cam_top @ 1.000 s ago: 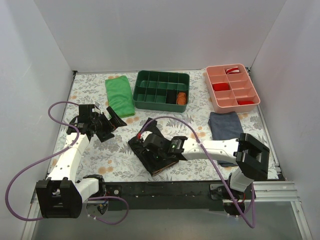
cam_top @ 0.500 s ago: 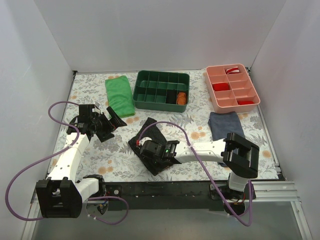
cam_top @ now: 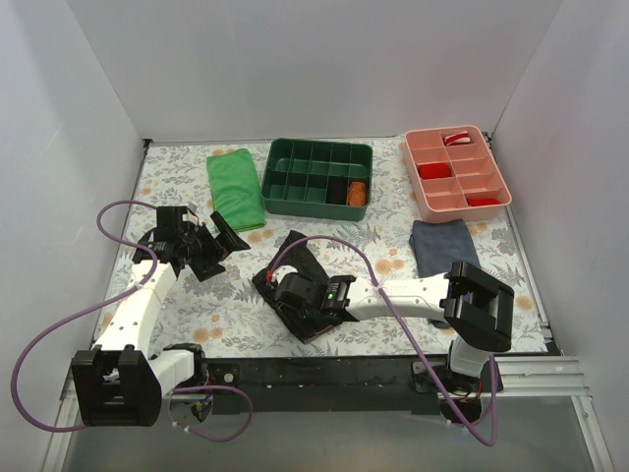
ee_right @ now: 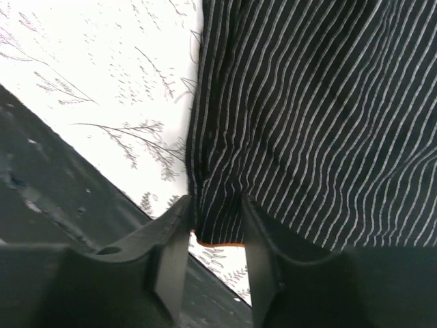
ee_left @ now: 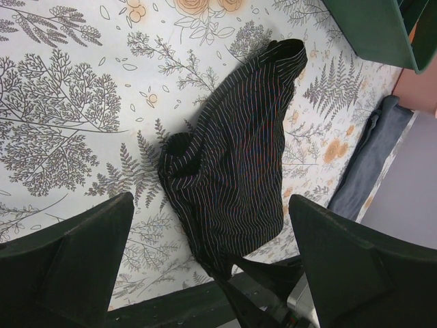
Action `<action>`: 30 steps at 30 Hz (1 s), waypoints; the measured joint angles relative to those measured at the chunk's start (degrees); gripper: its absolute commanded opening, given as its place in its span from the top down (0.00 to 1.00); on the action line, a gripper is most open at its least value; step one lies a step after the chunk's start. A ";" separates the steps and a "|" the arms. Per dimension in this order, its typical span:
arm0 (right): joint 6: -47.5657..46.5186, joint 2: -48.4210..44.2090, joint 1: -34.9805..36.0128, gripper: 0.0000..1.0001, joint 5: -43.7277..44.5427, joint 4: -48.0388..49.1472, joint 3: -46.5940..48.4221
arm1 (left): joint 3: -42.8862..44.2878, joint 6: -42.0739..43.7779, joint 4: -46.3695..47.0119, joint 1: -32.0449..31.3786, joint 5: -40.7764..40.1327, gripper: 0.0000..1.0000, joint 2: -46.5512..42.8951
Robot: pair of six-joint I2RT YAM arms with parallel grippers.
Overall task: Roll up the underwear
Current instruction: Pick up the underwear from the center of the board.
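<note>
The underwear [cam_top: 300, 256], black with pale pinstripes, lies rumpled on the floral table in front of the green tray. It also shows in the left wrist view [ee_left: 239, 150] and in the right wrist view [ee_right: 307, 102]. My right gripper [cam_top: 283, 303] is low at its near-left corner. In the right wrist view the right gripper [ee_right: 215, 212] is closing its fingers on a fold of striped fabric with an orange edge. My left gripper [cam_top: 233, 239] hangs open and empty above the table to the left of the underwear, which shows between its fingers in the left wrist view [ee_left: 210, 205].
A bright green folded cloth [cam_top: 234, 189] lies at the back left. A green compartment tray [cam_top: 316, 157] and a pink tray [cam_top: 455, 208] stand at the back. A navy folded garment [cam_top: 442, 246] lies on the right. The black table edge [cam_top: 324, 372] runs just near the underwear.
My right gripper has come down a little at the near-left corner of the underwear, and its fingers have moved closer together. The left arm has barely moved.
</note>
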 measured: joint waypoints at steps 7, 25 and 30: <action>-0.09 -0.11 -0.04 0.61 -0.57 0.68 -0.02 | -0.07 0.00 0.02 0.00 0.13 0.02 0.00; 0.11 -7.19 -0.15 0.99 7.26 -4.09 0.76 | 0.35 2.34 -0.61 0.00 1.33 0.02 0.13; -0.07 -13.46 -1.09 0.99 10.93 -4.68 5.42 | 3.65 4.74 -1.01 0.00 3.80 0.03 1.25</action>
